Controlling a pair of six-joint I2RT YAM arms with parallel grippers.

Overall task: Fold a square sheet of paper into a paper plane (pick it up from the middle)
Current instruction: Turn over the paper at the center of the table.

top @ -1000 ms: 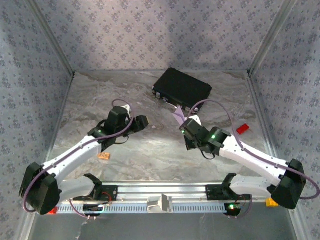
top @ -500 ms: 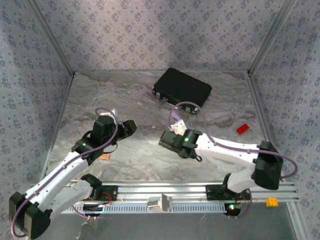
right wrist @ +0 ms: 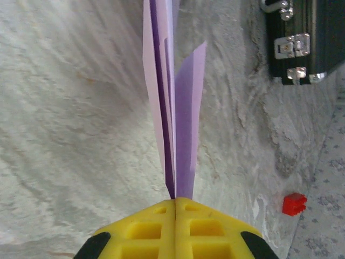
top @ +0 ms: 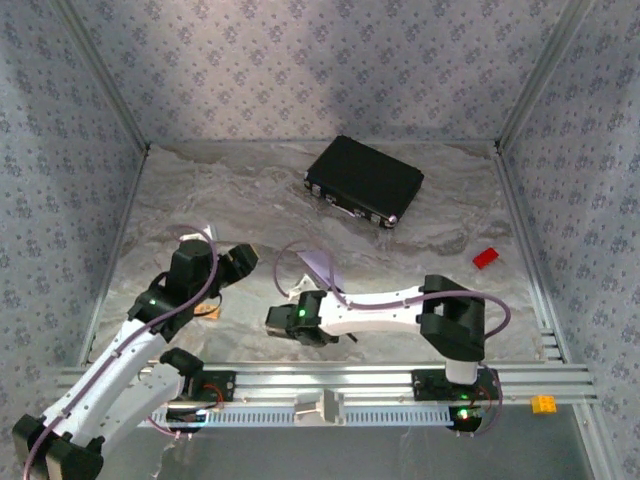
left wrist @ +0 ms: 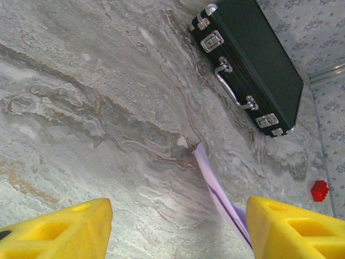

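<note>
Firmly clenched, the right hand (right wrist: 175, 200) grasps the lilac paper plane (right wrist: 185, 124) by one end, its folded layers reaching out above the marbled bench (top: 250, 190), well short of the black case (top: 365, 180). Nearby, the left hand (left wrist: 178, 218) hangs released and empty, yellow fingers (left wrist: 59, 229) spread wide. A red block (top: 486, 257) lies off to the right.

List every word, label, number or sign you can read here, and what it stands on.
No text can be read.
black case: plain lid and metal latches, no label showing.
paper plane: unmarked lilac paper.
red block: no marking visible, though it is small.
wallpaper: repeating floral motif, no lettering.
</note>
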